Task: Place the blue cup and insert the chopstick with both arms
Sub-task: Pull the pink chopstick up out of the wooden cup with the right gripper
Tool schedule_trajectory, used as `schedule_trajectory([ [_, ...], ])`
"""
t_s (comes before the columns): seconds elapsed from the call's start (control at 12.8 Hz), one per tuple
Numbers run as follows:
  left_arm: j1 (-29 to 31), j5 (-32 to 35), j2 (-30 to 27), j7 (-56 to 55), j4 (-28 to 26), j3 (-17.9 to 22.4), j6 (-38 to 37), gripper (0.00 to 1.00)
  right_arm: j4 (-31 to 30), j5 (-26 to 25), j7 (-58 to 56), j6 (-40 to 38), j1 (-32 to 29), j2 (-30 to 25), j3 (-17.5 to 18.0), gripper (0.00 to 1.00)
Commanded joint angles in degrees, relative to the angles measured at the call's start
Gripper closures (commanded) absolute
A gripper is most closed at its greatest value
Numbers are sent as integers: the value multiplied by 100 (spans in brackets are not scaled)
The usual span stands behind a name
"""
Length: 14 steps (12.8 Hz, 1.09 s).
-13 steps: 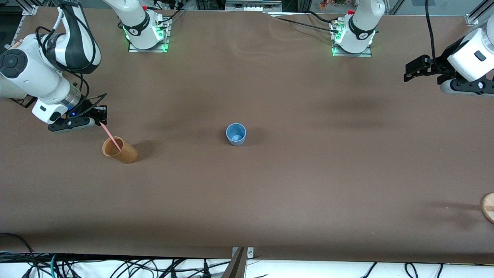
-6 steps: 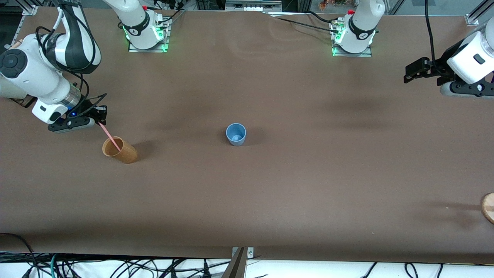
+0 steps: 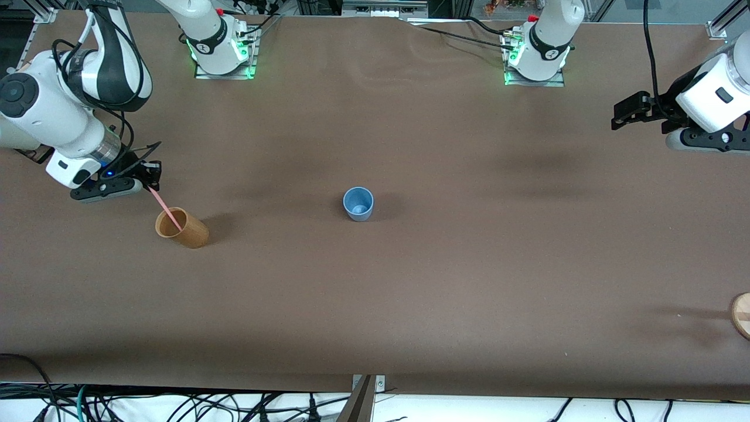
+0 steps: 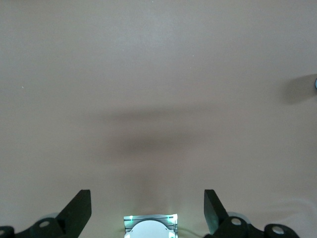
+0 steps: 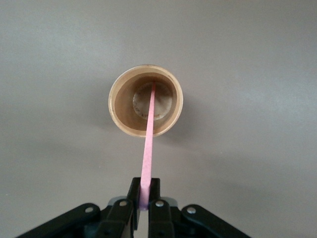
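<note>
The blue cup (image 3: 358, 203) stands upright mid-table, alone. My right gripper (image 3: 153, 176) is shut on the upper end of the pale pink chopstick (image 3: 166, 208), over the table beside the orange-brown cup (image 3: 181, 228). The chopstick's lower end is inside that cup. In the right wrist view the chopstick (image 5: 148, 144) runs from my right gripper (image 5: 144, 198) down to the bottom of the orange-brown cup (image 5: 119, 111). My left gripper (image 3: 622, 111) is open and empty, held over the table at the left arm's end. In the left wrist view my left gripper (image 4: 147, 208) has its jaws wide apart over bare table.
The two arm bases (image 3: 222, 50) (image 3: 536, 58) stand at the table's back edge. A round wooden piece (image 3: 742, 315) lies at the table's edge on the left arm's end, nearer the front camera. Cables hang below the front edge.
The right gripper with the chopstick has shifted slightly up and toward the right arm's end. The left gripper has drifted slightly. The cups have not moved.
</note>
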Motion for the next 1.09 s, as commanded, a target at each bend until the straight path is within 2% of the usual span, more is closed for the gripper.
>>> schedule_trajectory([
  [0.0, -111, 58, 74, 111, 132, 67, 20, 0, 483, 96, -75, -615, 32, -53, 32, 99],
  [0.31, -67, 15, 74, 120, 149, 67, 20, 0, 1081, 96, -57, -1195, 163, -36, 32, 100],
  [0.55, -76, 14, 83, 111, 149, 67, 20, 0, 1696, 96, -14, -1951, 278, -9, 32, 100],
  [0.78, -67, 6, 83, 111, 149, 76, 20, 0, 1916, 87, -40, -2435, 278, -53, 32, 100],
  [1.02, -59, 6, 83, 120, 149, 85, 20, 0, 2610, 78, 13, -3330, 365, -18, 41, 100],
])
